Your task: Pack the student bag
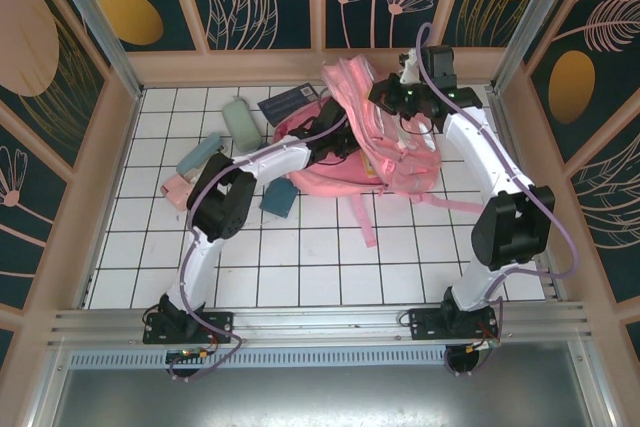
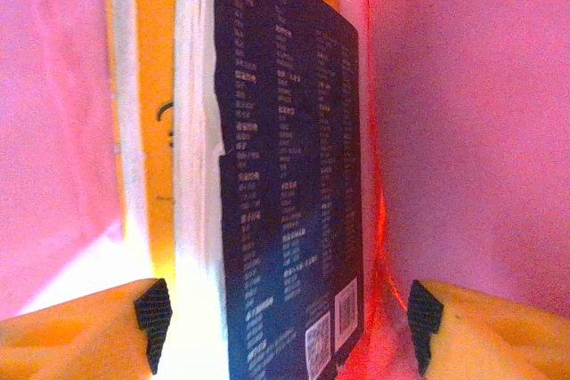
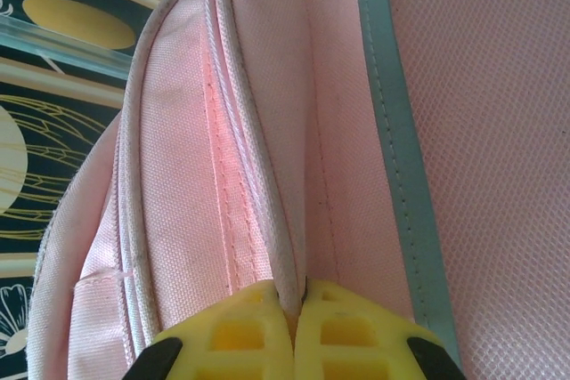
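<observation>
Top external: high above and behind the arm bases (image 1: pixel 185 325), looking down on the whole tiled desk (image 1: pixel 300 247), far off.
Left wrist: between its own yellow jaws, very close, facing a dark-backed book (image 2: pixel 285 175) inside pink lining (image 2: pixel 472 131).
Right wrist: hard against the student bag (image 3: pixel 249 175) (patterned wall (image 3: pixel 44 140) at left edge).
Shared: the student bag, small in the top view.

I'm seeing a blue book (image 1: pixel 286 105) lying at eleven o'clock, a grey case (image 1: pixel 240 119) at ten, a pink case (image 1: pixel 177 191) at nine.
</observation>
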Motion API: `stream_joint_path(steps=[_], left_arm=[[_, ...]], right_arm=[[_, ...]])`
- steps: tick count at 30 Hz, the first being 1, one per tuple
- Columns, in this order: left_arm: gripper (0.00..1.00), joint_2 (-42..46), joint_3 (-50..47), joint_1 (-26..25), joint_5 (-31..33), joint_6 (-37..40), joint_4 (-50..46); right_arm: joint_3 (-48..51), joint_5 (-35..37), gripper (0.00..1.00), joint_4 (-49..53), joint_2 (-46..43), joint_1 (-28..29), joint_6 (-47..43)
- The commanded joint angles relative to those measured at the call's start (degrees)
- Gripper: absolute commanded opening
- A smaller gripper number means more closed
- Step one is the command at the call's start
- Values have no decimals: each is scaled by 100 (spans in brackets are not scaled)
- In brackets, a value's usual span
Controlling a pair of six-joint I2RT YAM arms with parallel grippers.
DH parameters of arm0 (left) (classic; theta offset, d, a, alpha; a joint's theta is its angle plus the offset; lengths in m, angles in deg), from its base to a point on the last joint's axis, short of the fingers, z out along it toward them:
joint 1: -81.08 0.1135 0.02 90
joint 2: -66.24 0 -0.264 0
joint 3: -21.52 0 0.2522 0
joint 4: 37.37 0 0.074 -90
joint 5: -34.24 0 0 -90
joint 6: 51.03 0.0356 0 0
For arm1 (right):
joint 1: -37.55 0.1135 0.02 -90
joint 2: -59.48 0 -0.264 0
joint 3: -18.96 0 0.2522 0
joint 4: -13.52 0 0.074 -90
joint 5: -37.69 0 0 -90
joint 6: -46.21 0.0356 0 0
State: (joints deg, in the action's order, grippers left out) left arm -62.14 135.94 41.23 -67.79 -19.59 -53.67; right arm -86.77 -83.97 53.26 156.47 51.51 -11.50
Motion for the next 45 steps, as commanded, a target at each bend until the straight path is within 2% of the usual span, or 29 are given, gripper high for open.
stream_joint_path(steps=[1,11,17,23,27,29,32,34,38,40,42,44,45], left_arm=[[73,762,-278,72,239,318,-73],[72,2284,-1953,664,158,675,-35],[72,3173,-2515,1039,286,1088,-406],[75,3599,-2836,1578,590,1606,-780],[74,3478,-2810,1833,506,1814,-802],[72,3305,-2697,1891,393,1881,-710],[65,2917,-2408,1923,356,1980,-561],[59,2586,-2140,1957,369,1997,-519],[32,1939,-1663,2116,394,1801,-290],[24,1591,-1436,2213,240,1669,-121],[18,1182,-1079,2298,131,1616,-114],[16,726,-599,2358,50,1595,-206],[13,558,-426,2383,1,1595,-237]], right_arm=[[192,15,0,-511,-285,-119,-55],[999,210,0,-788,-338,-122,-296],[1448,348,0,-992,-250,-67,-432],[1664,423,0,-1121,-144,79,-494],[1685,485,6,-1130,-61,246,-513],[1692,548,17,-1112,-31,328,-517],[1684,632,31,-1087,-27,406,-514],[1637,689,37,-1031,-48,456,-514],[1645,839,45,-988,-161,592,-459],[1668,957,48,-965,-205,688,-419],[1686,1148,51,-921,-258,819,-397],[1738,1292,62,-917,-322,960,-369],[1753,1336,64,-911,-352,1021,-357]])
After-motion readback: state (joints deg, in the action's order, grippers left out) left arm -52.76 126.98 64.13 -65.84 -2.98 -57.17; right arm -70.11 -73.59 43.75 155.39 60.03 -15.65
